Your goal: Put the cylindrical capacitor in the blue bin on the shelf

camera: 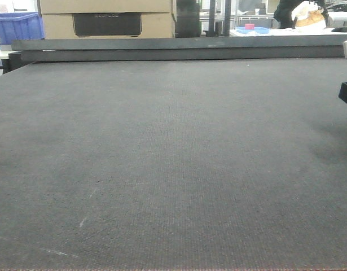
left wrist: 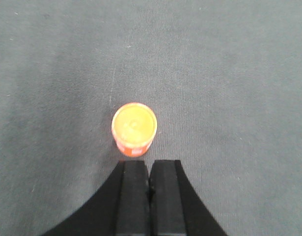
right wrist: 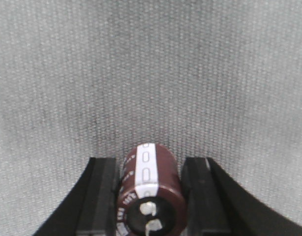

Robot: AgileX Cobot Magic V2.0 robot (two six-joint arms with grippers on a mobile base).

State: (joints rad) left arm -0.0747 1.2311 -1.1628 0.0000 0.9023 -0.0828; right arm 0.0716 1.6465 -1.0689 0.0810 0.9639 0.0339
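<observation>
Maroon, white-striped capacitor (right wrist: 151, 191); orange cylinder (left wrist: 134, 129); dark grey mat (camera: 162, 158).

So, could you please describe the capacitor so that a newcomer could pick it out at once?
On the dark grey mat, find the right hand: the capacitor sits lengthwise between its two black fingers. It is a dark brown cylinder with a white stripe and metal leads on its near end, unlike the orange cylinder standing upright before the left hand.
</observation>
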